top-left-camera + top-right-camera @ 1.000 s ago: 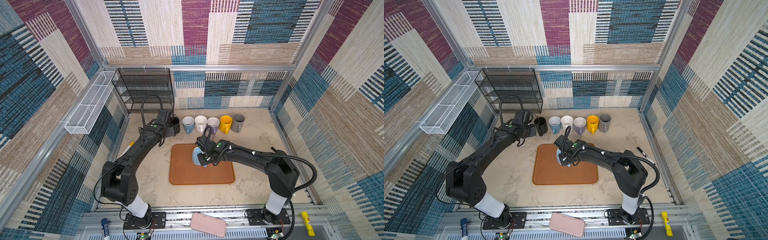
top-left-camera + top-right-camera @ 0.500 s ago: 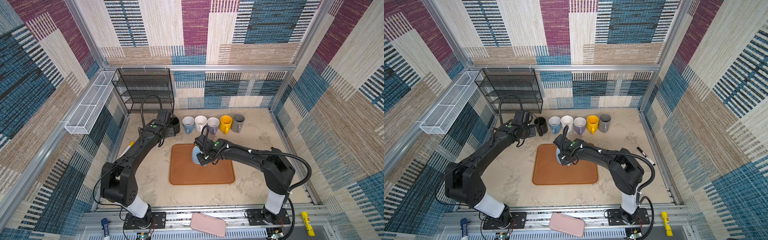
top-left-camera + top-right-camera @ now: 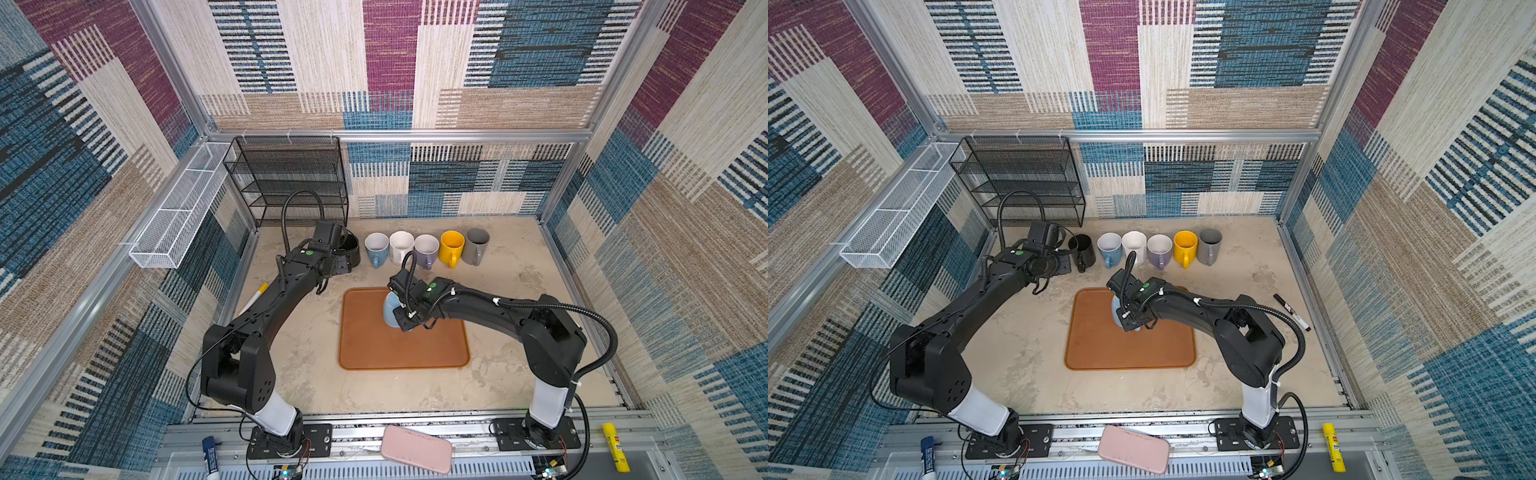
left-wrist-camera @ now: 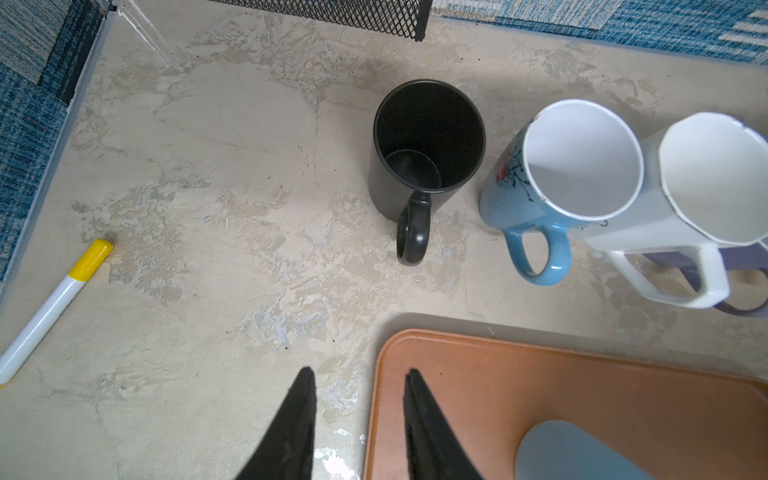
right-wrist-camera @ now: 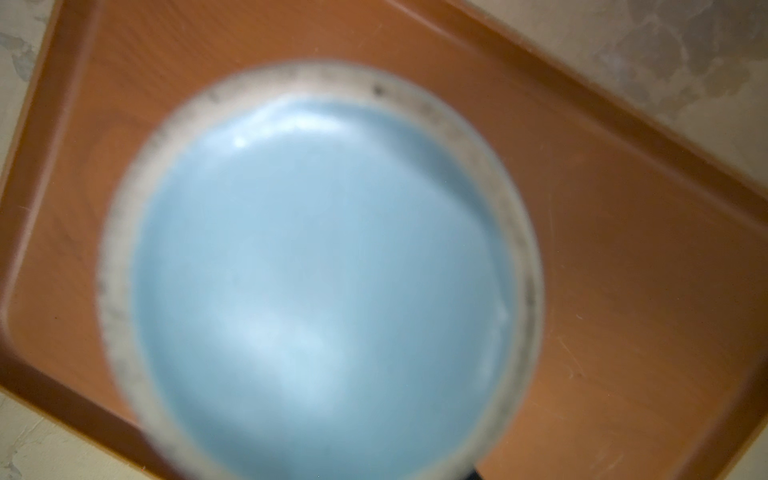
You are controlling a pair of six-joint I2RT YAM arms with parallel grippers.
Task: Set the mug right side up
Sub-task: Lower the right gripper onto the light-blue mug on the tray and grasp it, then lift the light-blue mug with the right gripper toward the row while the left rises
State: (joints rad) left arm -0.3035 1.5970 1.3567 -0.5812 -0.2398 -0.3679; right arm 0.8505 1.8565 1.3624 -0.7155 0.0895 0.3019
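On tray (image 3: 374, 353), mug (image 3: 390, 309) base-up, axis upright

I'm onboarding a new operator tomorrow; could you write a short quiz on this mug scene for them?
1. True or false: the pale blue mug over the brown tray has its base facing up.
2. How many mugs stand upright in the back row?
3. In the left wrist view, the left jaws are: A) pressed together; B) apart, holding nothing; C) gripping a mug.
Key: 1 true; 2 six; 3 B.
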